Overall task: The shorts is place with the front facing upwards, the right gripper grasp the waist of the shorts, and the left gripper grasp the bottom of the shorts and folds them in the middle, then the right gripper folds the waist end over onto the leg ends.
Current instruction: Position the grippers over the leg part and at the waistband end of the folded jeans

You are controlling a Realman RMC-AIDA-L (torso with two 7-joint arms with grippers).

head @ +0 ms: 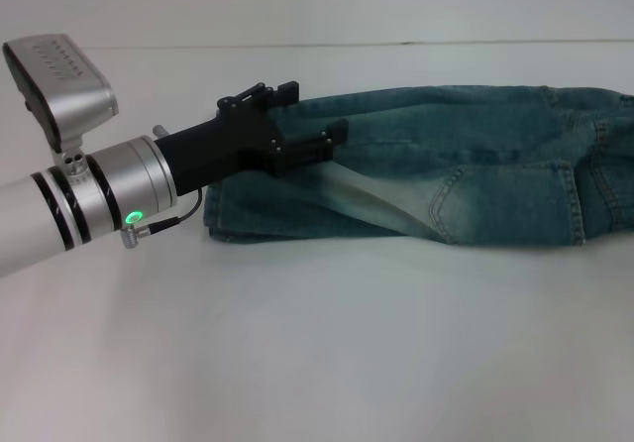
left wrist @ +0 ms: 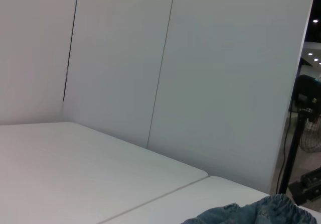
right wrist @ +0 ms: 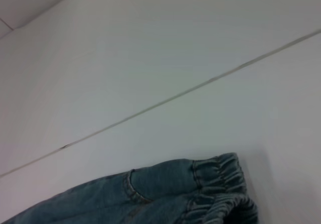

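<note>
Blue denim shorts [head: 475,165] lie lengthwise across the white table [head: 297,353], doubled along their length, leg ends at the left and waist running off the right edge of the head view. My left gripper [head: 319,111] hovers over the leg end, its black fingers [head: 332,137] apart with denim showing between them. A bunched bit of the shorts [left wrist: 256,214] shows in the left wrist view. The right wrist view shows the shorts [right wrist: 165,194] with their elastic waistband [right wrist: 220,176]. My right gripper shows at the right edge of the left wrist view.
A seam in the table [right wrist: 165,101] runs behind the shorts. White wall panels [left wrist: 150,58] stand at the back of the table. A fan and dark stands [left wrist: 306,133] are off past the table's far side.
</note>
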